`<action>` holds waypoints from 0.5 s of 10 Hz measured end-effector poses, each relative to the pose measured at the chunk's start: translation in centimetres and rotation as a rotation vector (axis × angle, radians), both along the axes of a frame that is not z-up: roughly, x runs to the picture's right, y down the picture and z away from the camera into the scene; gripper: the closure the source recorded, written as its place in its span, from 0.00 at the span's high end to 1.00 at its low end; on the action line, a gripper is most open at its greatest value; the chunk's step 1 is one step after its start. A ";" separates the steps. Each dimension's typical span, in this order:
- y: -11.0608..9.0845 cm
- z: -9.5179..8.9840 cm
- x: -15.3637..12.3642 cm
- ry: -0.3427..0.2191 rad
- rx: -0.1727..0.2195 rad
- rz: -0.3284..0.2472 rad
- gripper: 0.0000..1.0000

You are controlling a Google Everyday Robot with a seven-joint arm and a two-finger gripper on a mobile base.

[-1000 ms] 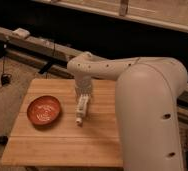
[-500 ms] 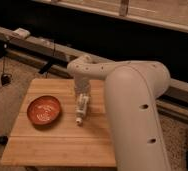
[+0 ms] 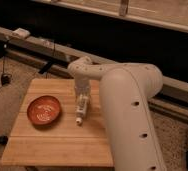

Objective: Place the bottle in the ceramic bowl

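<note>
While reaching down over the table (image 3: 52, 145), holding the part-open pincer (image 3: 81, 99) just above the bottle (image 3: 79, 113), which lies on the table, just beside the ceramic bowl (image 3: 44, 110), not touching it.

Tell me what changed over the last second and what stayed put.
The robot's bulky white arm swung leftward in the camera view, covering more of the wooden table. The gripper stayed low over the slim whitish bottle, which lies unmoved beside the shallow orange-red ceramic bowl. The bowl stayed put too; nothing visibly lifted or released.
</note>
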State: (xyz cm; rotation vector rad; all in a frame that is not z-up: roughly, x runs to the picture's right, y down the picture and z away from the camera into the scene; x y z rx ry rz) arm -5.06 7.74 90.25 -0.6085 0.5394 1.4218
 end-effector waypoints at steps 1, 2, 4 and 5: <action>0.1 0.4 0.2 0.001 -0.008 0.005 0.65; 0.3 0.8 0.3 0.001 -0.014 0.007 0.63; 0.5 1.0 0.2 -0.012 -0.029 0.010 0.43; 0.4 0.8 0.0 -0.023 -0.034 0.010 0.35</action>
